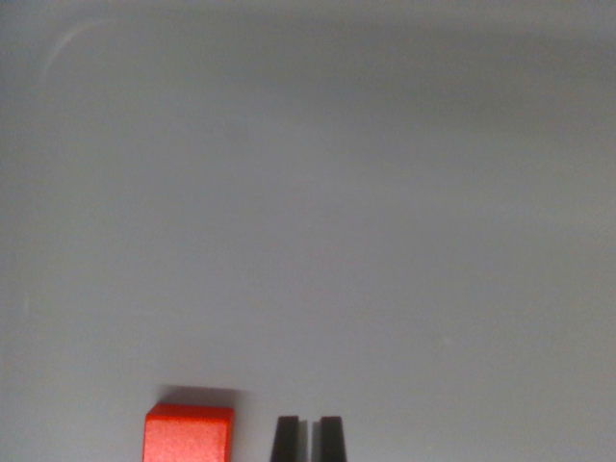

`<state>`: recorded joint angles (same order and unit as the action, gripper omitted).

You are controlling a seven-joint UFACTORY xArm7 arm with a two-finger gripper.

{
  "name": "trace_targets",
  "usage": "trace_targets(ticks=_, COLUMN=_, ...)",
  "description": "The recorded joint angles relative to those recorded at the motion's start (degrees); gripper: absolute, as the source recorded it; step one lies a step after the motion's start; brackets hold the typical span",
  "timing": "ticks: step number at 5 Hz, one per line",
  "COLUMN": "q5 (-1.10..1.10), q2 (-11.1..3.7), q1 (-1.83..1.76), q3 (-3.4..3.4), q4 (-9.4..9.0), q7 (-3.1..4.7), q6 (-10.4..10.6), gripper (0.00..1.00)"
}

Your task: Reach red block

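**Inspector:** The surface (pixel 318 212) is plain, matte grey, otherwise bare. Status?

**Onlooker:** Reach looks under way, not finished. The red block (pixel 189 435), square-edged with a faintly grainy face, sits well below the gripper (pixel 307 439), on the wrist view's left, not touching. The dark tapered fingertips (pixel 285 438) stand almost pressed together, holding nothing.

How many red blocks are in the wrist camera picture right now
1. The red block sits at the bottom edge, on the wrist view's left of the gripper, partly cut off by the frame. Others could lie outside the view.
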<state>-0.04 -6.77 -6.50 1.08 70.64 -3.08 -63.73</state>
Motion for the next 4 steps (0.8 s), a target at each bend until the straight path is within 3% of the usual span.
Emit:
trace_targets(ticks=1, q5=-0.04, q2=-0.46, q1=-0.5, q3=0.4, q4=-2.37, q7=-0.6, q6=2.7, gripper=0.0)
trace_targets(ticks=2, q5=-0.04, q2=-0.46, q1=-0.5, q3=0.4, q4=-2.37, q7=-0.6, q6=2.7, gripper=0.0)
trace_targets(ticks=3, q5=-0.09, q2=-0.92, q1=-1.0, q3=0.8, q4=-4.76, q7=-1.21, q6=5.5, gripper=0.0)
trace_targets(ticks=4, q5=-0.09, q2=-0.92, q1=-1.0, q3=0.8, q4=-4.76, q7=-1.21, q6=5.5, gripper=0.0)
